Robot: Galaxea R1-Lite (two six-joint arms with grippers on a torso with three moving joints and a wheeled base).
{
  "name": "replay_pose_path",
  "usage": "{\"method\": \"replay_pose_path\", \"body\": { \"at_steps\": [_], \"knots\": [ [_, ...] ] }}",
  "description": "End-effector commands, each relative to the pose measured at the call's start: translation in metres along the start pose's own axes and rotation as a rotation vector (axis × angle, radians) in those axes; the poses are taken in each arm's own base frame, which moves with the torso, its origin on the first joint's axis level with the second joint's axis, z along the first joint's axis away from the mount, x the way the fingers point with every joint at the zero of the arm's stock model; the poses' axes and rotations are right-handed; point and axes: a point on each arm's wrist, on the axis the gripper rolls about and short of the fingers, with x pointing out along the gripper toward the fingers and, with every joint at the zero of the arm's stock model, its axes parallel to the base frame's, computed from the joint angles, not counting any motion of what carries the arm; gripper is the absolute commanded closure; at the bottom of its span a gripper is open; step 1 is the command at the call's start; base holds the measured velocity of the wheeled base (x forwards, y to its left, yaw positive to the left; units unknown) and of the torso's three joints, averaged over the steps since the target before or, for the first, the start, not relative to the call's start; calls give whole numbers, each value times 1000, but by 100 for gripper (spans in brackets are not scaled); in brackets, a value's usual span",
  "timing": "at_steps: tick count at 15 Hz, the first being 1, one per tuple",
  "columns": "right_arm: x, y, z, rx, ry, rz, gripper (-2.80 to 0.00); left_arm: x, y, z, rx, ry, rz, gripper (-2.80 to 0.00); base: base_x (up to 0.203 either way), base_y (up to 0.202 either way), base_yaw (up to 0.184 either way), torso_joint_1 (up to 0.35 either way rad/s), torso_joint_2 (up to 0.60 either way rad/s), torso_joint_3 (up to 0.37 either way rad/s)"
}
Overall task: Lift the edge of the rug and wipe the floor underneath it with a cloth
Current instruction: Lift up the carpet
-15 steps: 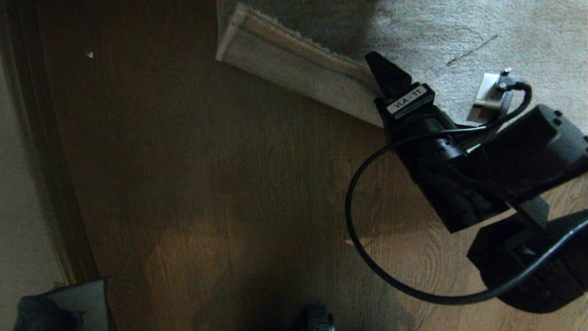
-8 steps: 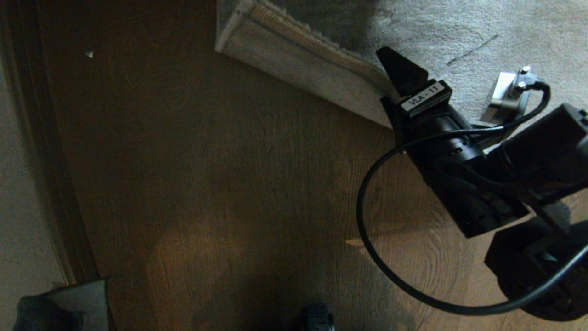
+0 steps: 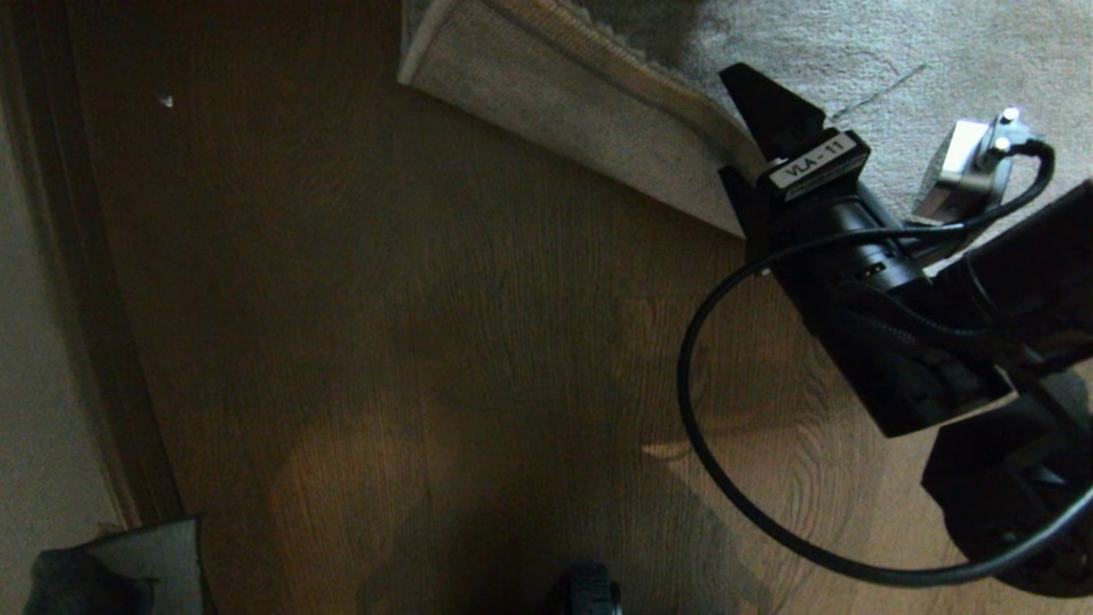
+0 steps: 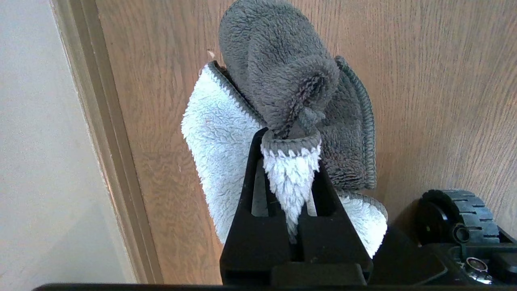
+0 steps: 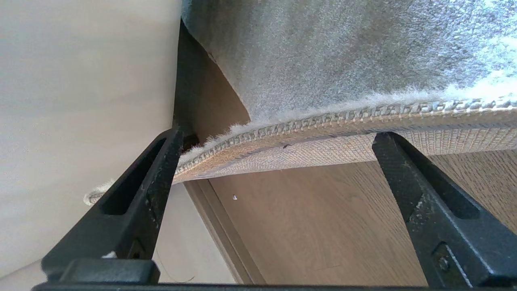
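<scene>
**Rug hem raised at the right gripper, cloth clamped in the left**

I am watching the right gripper [image 5: 278, 141] sitting at the rug edge [image 3: 581, 128], its two black fingers [image 5: 137, 194] spread as wide as they go. From the right wrist view, the hem is lying across the gap between them, curled up off the floor [image 3: 427, 342] so that its stitched binding and woven backing are facing the camera; I cannot tell whether either finger is actually touching the backing. In the head view the same edge is showing as a pale band of turned-up backing running diagonally from the top centre down to the gripper, with the grey pile of the rug [image 3: 897, 51] lying flat beyond it at the upper right. A black cable [image 3: 709, 478] is looping from the right arm over the brown planks.

I am seeing the left gripper [image 4: 291, 161] in its wrist view only, parked low beside a black wheel [image 4: 456, 214] of the base. Its fingers are pinched together on the cloth [image 4: 282, 81], a fluffy rag with a dark grey side and a pale blue-white side, which is bunching out past the fingertips above the wood floor. A skirting board [image 4: 105, 141] is running alongside, with a pale wall [image 4: 36, 141] behind it.
</scene>
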Motion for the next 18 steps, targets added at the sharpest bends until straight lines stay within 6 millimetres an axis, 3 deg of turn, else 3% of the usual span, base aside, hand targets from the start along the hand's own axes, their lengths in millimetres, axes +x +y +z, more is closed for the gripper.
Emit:
{"method": "replay_pose_path", "body": {
  "at_steps": [1,18],
  "knots": [
    [0,4,4,23,-35,35,-280,0,0,0,-1,0,0,0,0,0,0,0,0,0],
    [-2,8,12,51,-49,43,-280,0,0,0,-1,0,0,0,0,0,0,0,0,0]
  ]
}}
